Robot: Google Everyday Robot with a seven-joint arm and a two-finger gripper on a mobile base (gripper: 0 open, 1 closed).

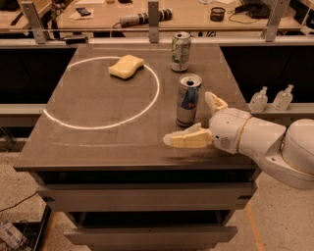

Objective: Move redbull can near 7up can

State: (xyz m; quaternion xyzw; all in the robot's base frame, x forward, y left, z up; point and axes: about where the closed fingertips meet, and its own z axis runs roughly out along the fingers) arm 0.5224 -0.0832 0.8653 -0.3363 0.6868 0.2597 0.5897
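Observation:
The redbull can [188,100] stands upright on the dark table [98,142], right of centre, tall and slim with blue and silver panels. The 7up can [180,51] stands upright at the table's far edge, behind the redbull can, white-silver with green marks. My gripper [195,121] comes in from the right at the near right part of the table. It is open: one cream finger [189,139] lies in front of the redbull can, the other finger [215,102] is to the can's right. The fingers do not touch the can.
A yellow sponge [126,66] lies inside a white circle [100,93] marked on the table's left half. Two small clear bottles [271,98] stand on a ledge to the right. A workbench with tools [147,14] runs behind the table.

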